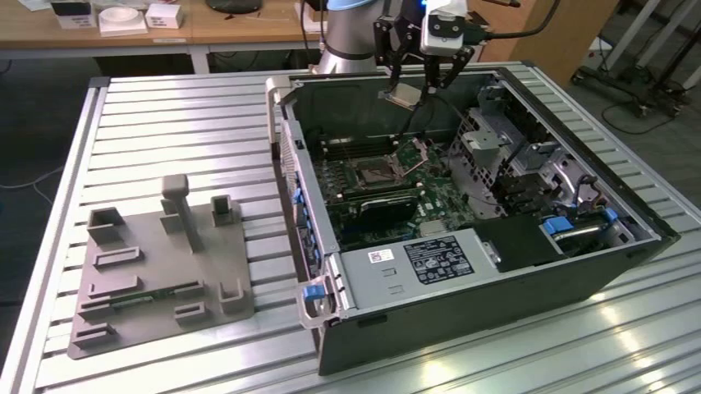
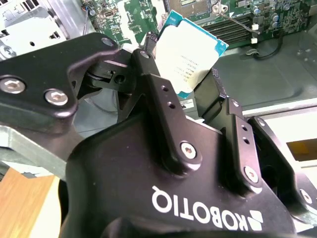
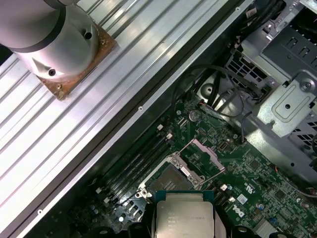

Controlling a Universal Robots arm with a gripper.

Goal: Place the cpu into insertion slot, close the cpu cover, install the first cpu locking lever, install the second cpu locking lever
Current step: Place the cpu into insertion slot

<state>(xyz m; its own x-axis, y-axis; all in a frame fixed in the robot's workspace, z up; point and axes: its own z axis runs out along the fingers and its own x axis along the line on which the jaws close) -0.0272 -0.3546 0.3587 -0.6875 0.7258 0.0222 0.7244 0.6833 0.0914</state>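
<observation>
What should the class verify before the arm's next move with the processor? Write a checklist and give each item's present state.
1. Pale silvery square cpu clamped in the black gripper: ok.
2. Silver-rimmed square insertion slot empty: ok, its dark centre is bare.
3. Thin silvery metal frame cpu cover raised: ok, tilted up beside the insertion slot.
4. Seating of the cpu: not ok, it hangs above the black computer case, apart from the insertion slot.
5. Orientation of the cpu against the insertion slot: cannot tell.

The arm (image 1: 348, 34) points its wrist downward, jaws clamped on the cpu (image 2: 190, 54).
</observation>
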